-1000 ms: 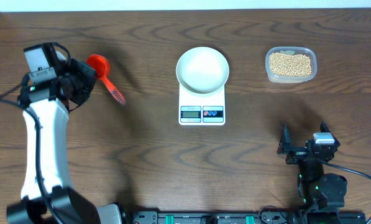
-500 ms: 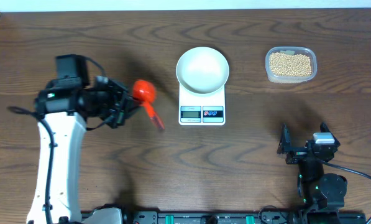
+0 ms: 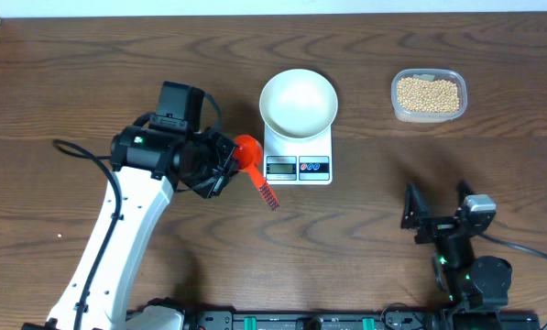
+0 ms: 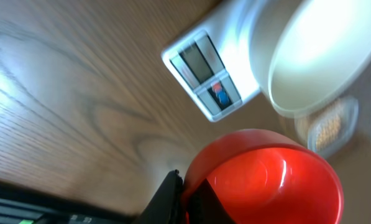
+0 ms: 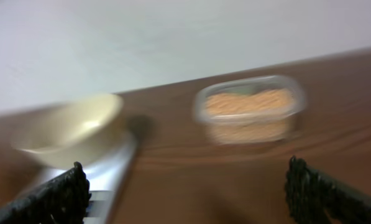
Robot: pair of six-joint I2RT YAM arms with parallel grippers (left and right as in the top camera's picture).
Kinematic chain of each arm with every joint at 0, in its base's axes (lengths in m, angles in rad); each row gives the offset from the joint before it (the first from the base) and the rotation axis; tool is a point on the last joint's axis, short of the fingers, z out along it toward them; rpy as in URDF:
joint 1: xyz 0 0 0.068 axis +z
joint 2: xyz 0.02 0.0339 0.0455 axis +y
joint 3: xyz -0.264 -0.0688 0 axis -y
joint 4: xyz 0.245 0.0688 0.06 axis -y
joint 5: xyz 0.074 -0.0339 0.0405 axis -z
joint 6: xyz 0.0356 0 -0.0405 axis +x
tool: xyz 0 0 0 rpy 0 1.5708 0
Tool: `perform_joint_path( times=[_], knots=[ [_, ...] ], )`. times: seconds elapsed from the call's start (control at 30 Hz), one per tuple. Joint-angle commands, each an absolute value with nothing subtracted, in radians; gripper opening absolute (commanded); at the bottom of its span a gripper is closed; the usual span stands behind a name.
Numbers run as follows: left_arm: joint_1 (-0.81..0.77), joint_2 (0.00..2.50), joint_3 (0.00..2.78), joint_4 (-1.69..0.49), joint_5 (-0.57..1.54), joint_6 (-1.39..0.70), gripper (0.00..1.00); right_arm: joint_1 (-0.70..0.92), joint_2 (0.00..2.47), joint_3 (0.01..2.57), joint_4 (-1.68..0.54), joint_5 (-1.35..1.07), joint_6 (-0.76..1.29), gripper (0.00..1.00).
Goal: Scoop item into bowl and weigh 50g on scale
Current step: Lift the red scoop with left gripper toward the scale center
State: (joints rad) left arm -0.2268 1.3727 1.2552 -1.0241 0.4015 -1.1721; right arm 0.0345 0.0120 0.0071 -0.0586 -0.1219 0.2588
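My left gripper (image 3: pixel 227 168) is shut on a red scoop (image 3: pixel 248 150), held just left of the scale (image 3: pixel 298 166) with its handle pointing toward the table's front. In the left wrist view the empty red scoop (image 4: pixel 266 177) fills the lower right, pinched between my dark fingers (image 4: pixel 171 198). The white bowl (image 3: pixel 298 101) sits empty on the scale. The beans (image 3: pixel 428 93) lie in a clear tub (image 3: pixel 398 108) at the back right. My right gripper (image 3: pixel 435 218) stands open near the front right, facing the bowl (image 5: pixel 73 129) and the beans (image 5: pixel 250 111).
The left arm's white link (image 3: pixel 117 247) slants across the front left of the table. A black rail (image 3: pixel 300 321) runs along the front edge. The scale's display and buttons (image 4: pixel 205 73) face the front.
My left arm has swept from the far left to beside the scale, carrying the red scoop. The right gripper has shifted slightly and stays open.
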Motion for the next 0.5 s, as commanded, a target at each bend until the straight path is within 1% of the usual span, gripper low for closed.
perform_joint_path(
  times=[0.0,0.1,0.27,0.4,0.47],
  knots=[
    [-0.239,1.363,1.259,-1.028,0.221,-1.356,0.07,0.041,0.009,0.006,-0.047,-0.355,0.675,0.99],
    [-0.239,1.364,1.259,-1.028,0.215,-1.411,0.07,0.041,0.009,0.006,-0.047,-0.382,0.711,0.99],
    [-0.240,1.367,1.259,-1.028,0.173,-1.462,0.07,0.041,0.009,0.006,0.006,-0.519,0.930,0.99],
    [-0.244,1.374,1.257,-1.034,0.167,-1.481,0.07,0.041,0.016,0.008,0.135,-0.668,0.962,0.99],
    [-0.248,1.375,1.253,-1.031,0.167,-1.492,0.07,0.041,0.036,0.030,0.141,-0.689,0.999,0.99]
  ],
)
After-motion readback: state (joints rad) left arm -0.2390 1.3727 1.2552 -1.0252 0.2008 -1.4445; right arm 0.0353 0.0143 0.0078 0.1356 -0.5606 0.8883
